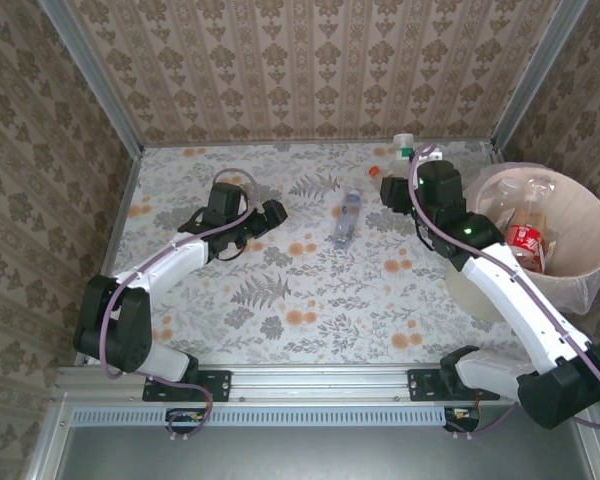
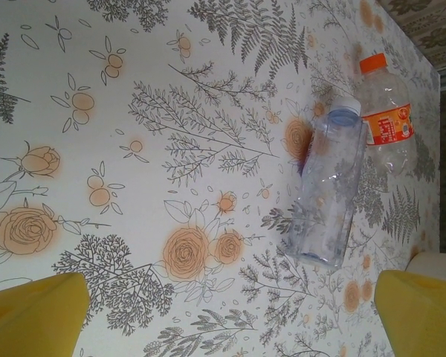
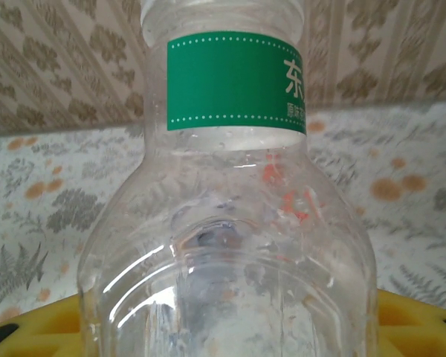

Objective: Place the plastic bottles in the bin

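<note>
Your floral-patterned surface [image 1: 310,290] runs from the arm bases to the far papered wall. At its right edge stands the bin [image 1: 585,225], a wide pale bucket with a thin clear liner. It already holds a red-labelled bottle [image 1: 526,240] and at least one paler bottle behind it.

Your right arm [image 1: 520,290] reaches along the left side of the bin toward the far right corner. Your left arm [image 1: 170,265] stretches out over the left half of the surface, pointing right.

Your right tool [image 3: 223,323] is clenched on a green-banded bottle [image 3: 230,223]. The bottle stands upright between the yellow fingers [image 3: 30,331], neck up, with the far wall behind it. From above, it sits by the far wall, just left of the bin. Its base is clear of the surface.

Your left tool [image 1: 272,215] is released, with its jaws spread wide and nothing between them, low over the surface.

To the right of that tool, a clear bottle [image 2: 331,193] with a pale blue cap lies on its side near the middle of the surface. Just beyond it lies an orange-capped bottle [image 2: 383,111] with an orange label, close alongside.
</note>
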Controlling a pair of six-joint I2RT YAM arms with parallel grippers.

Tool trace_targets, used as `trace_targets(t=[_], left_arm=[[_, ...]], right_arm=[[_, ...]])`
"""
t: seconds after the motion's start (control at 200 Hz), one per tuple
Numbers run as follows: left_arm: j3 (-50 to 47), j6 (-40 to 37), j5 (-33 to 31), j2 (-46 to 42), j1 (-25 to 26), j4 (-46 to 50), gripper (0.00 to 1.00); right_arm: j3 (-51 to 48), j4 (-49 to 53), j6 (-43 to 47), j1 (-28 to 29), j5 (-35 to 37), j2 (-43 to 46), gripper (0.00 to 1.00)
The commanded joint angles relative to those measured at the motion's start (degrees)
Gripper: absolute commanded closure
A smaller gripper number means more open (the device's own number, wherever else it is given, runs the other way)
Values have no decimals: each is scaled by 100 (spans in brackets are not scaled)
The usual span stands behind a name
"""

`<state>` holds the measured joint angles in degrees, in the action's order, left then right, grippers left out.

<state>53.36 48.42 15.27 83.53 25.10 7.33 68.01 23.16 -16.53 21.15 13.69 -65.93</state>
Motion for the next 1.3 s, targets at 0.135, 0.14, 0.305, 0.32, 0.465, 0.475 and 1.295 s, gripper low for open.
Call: trace_targets(t=[0.135,0.14,0.305,0.32,0.465,0.475,1.295], left_arm=[[150,123,96,50,34,6,0],[149,132,93,50,32,6,0],[198,153,-41,59,31,74,0],[203,153,-60,64,30,84,0],[279,111,-44,85,42,101,0],[289,111,-42,91,42,106,0],[1211,-88,442,788,212,579,0]], right_arm=[[1109,1510,735,-46,1752,89,66],[1122,1530,746,-47,1795,85,66],[1707,2479,1001,-141,3067,10,65],[1737,2532,1016,-182,3117,18,65],[1786,2792,1026,-839,3130,265,65],[1784,2800,1033,-902,3113,285,65],[767,3059,2038,-4099,2749,607,48]])
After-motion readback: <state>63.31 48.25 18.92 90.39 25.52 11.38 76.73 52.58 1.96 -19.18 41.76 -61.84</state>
